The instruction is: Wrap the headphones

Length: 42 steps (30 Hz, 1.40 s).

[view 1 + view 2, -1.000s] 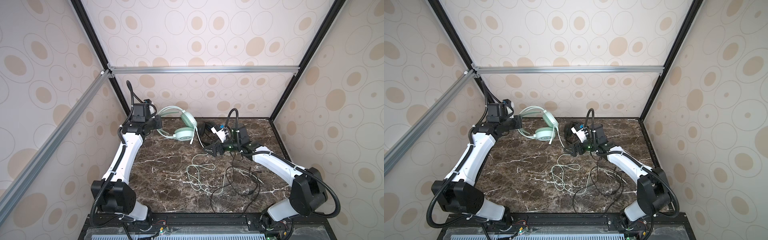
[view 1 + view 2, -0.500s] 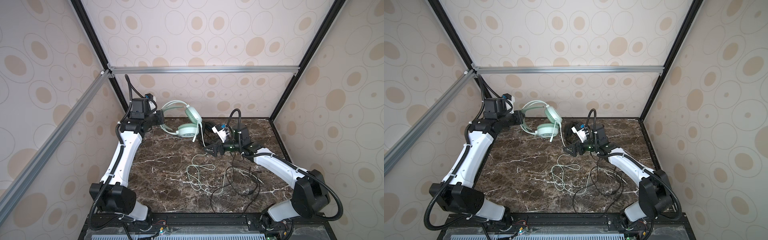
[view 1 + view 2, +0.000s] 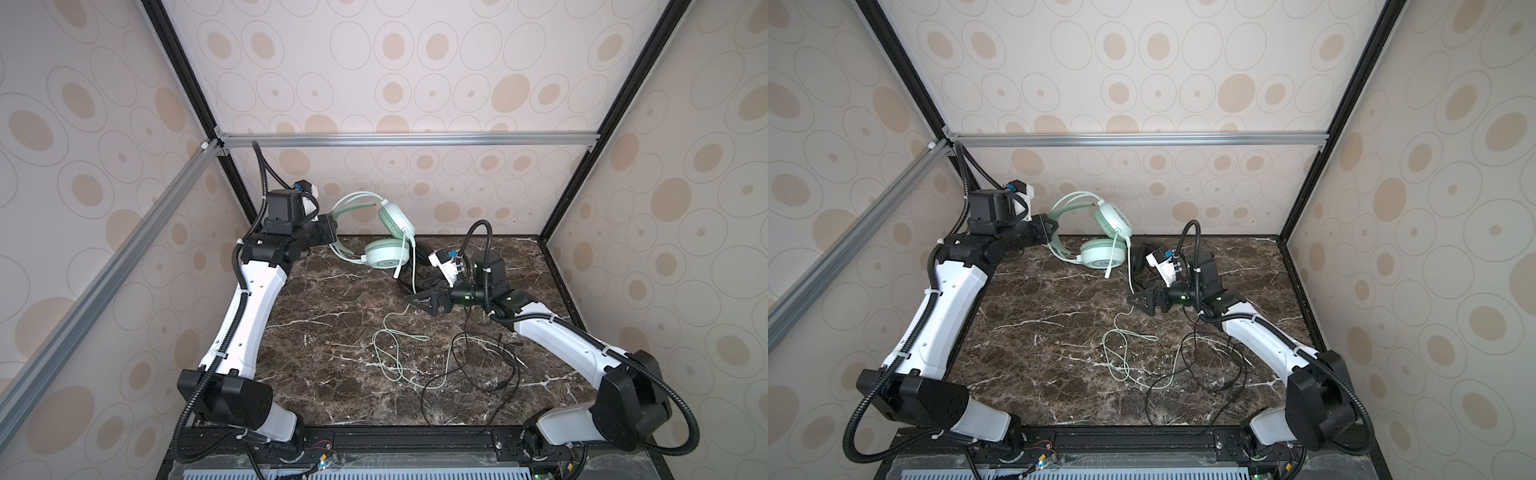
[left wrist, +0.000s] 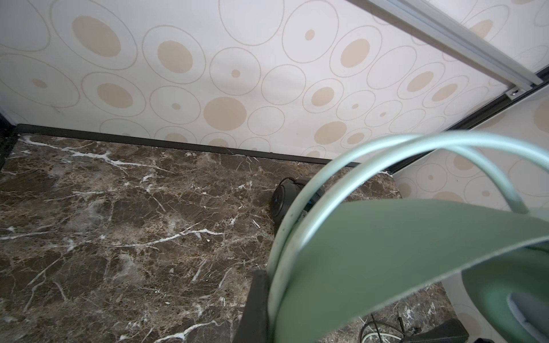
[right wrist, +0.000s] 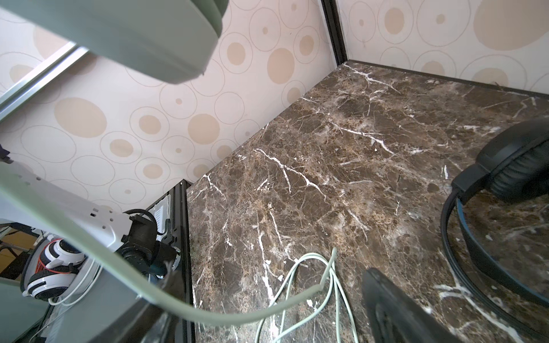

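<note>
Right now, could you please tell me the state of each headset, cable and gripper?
mint-green headphones: held up by the left gripper.
left gripper: shut on the mint-green headphones.
right gripper: open, gripping nothing.
black headphones: lying on the table.
whitish-green cable: unwrapped, hanging down to loose loops.
black cable: unwrapped, loose on the table.
</note>
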Each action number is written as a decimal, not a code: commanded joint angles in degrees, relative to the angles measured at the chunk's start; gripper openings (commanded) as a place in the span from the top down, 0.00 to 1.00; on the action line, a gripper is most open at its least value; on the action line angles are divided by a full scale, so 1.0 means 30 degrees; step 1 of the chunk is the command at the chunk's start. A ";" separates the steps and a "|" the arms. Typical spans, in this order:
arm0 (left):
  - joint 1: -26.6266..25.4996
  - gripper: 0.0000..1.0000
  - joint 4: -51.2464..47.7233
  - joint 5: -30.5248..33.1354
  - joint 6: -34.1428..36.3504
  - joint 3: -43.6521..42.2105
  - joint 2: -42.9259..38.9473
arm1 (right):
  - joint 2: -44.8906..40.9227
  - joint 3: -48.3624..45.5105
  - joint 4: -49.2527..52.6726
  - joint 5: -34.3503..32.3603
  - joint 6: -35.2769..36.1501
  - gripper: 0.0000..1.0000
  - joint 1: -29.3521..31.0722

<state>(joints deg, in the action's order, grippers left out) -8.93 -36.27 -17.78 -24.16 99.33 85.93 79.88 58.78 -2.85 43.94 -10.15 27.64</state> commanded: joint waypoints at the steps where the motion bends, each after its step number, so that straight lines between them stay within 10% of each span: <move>1: -0.0469 1.00 0.0483 -0.0724 -0.1515 0.1645 -0.0610 | -0.0800 -0.0672 -0.1345 0.0304 -0.0586 0.04 -0.0008; 31: -0.4699 1.00 -0.4924 0.3356 -0.6359 0.8716 0.2181 | -0.4388 -0.4891 -0.5932 -0.2145 -0.1691 0.02 0.1041; 42: -0.4350 1.00 -0.4850 0.1281 -0.5192 1.0308 0.4185 | -0.0098 -0.5302 -1.2404 -0.2590 -0.4938 0.07 0.0721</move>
<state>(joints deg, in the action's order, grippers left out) -22.46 -52.97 -9.80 -39.16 126.69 97.89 76.97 41.87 -31.22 36.60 -21.28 29.91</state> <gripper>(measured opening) 0.073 0.929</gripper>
